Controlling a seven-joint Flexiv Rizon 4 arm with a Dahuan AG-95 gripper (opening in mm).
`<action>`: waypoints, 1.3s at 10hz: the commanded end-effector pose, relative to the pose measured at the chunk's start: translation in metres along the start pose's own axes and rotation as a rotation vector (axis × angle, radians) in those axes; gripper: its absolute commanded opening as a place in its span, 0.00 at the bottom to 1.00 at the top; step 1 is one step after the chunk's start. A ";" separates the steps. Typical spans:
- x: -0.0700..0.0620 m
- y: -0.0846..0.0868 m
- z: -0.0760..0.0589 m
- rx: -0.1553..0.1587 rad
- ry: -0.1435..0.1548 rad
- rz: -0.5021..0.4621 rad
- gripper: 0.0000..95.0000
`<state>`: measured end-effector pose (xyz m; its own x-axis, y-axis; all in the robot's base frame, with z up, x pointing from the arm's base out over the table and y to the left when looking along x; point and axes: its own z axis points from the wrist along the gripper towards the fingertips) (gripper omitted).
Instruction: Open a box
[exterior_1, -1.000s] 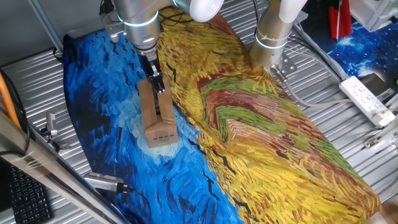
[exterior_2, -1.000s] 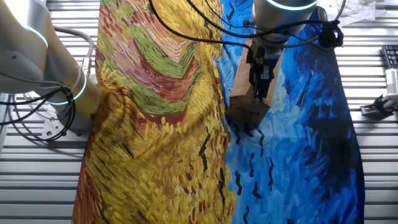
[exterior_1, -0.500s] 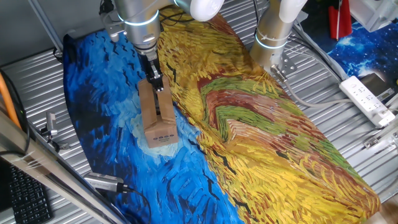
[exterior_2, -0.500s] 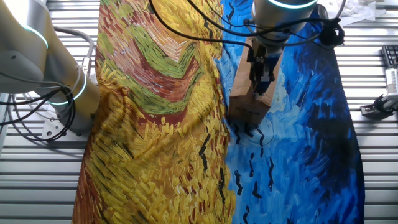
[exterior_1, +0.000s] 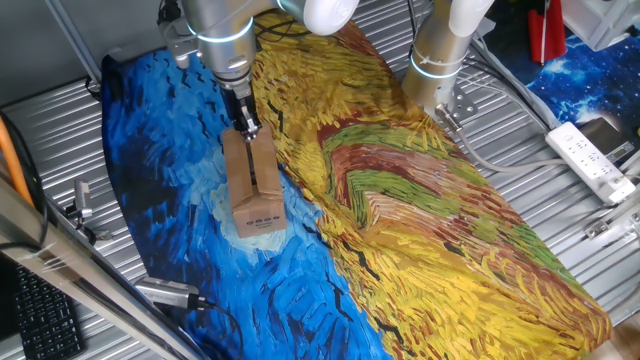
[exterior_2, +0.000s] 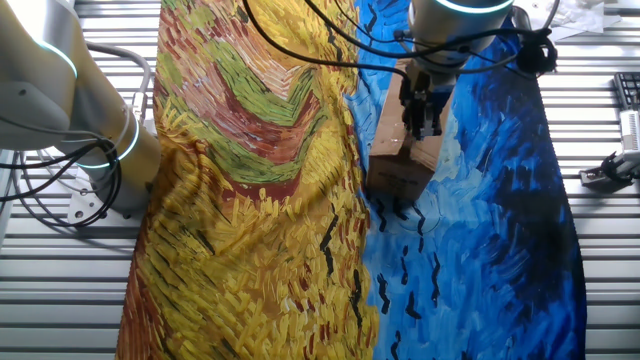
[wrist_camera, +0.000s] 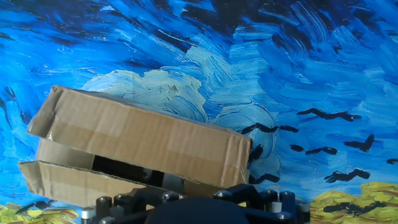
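The box lay lengthwise on the blue part of the painted cloth, close beside the seam where blue met yellow, its printed end facing near in one fixed view. Its top flaps had parted: from the hand view the box showed a dark slit between a raised flap and the one below it. The claw stood over the far end of the box, its tips at the flap edge; I could not tell whether it was clenched or released. From the other side the claw sat on the same end of the box. Bare blue cloth lay open to the left and near sides; the ribbed counter ran beyond the cloth's edge. Against a second earlier, the claw had hardly moved; the box had not shifted.
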<state>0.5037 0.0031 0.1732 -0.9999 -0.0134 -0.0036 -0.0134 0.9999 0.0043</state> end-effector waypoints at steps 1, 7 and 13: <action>0.000 0.000 0.000 0.000 0.000 0.000 0.00; -0.002 0.002 -0.003 0.001 0.003 0.004 0.00; -0.003 0.003 -0.003 0.002 0.003 0.005 0.00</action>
<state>0.5073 0.0067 0.1769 -1.0000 -0.0093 -0.0026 -0.0093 1.0000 0.0035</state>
